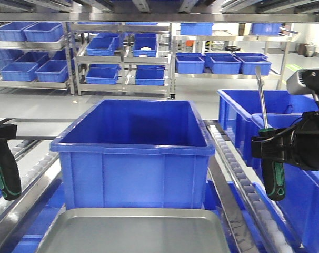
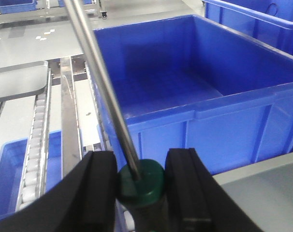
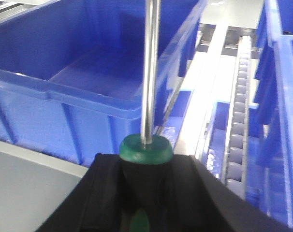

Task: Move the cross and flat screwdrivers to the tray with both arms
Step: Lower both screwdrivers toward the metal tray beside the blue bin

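left jaws clamped on left screwdriver [image 1: 5,174], right jaws on right screwdriver [image 1: 276,179], both aloft flanking the bin [image 1: 133,158]. swing inward over tray [image 1: 133,232], lay shafts flat, release low.

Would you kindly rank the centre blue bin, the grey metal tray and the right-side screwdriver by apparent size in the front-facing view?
1. centre blue bin
2. grey metal tray, though the frame crops it
3. right-side screwdriver
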Controlling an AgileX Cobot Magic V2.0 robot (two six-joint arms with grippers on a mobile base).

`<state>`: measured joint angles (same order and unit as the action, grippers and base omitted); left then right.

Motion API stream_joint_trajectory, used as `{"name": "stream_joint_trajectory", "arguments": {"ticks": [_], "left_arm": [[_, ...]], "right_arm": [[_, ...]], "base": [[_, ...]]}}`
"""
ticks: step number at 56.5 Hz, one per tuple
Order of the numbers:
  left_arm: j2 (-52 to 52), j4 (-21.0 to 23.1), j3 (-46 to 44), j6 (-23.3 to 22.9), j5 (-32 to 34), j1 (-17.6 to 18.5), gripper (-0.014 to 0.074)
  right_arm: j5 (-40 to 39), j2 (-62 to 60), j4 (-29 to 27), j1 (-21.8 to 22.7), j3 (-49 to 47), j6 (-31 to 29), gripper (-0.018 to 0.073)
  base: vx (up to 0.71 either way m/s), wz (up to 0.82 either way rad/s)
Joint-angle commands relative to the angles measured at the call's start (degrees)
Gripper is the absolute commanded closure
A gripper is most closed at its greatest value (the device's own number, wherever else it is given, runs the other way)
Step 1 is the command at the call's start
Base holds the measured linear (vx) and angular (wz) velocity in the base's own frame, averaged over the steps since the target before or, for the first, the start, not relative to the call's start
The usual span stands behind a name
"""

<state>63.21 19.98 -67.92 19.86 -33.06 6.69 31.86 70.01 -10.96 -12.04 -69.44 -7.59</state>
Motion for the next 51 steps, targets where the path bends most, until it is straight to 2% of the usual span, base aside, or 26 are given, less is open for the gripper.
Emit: {"name": "stream_joint_trajectory", "arguments": {"ticks": [1,43,51], "left_arm": [[-1.2,1.4,-1.8,0.0,5.1,0.2,0.0602],[-1.2,1.4,-1.8,0.0,5.1,0.2,0.0602],[-1.2,1.5,-1.8,0.0,6.1,0.2,0.0602]], "right_arm": [[-4.7,-1.6,-0.3,0.1,-1.9,-0.3,0.0567],[-4.7,-1.6,-0.3,0.1,-1.9,-0.3,0.0567],[-4.7,-1.6,-2.3,0.1,-1.9,0.2,0.0567]], "base": [[0.03,-0.10],[0.00,-0.01],[0.00,0.00]]}}
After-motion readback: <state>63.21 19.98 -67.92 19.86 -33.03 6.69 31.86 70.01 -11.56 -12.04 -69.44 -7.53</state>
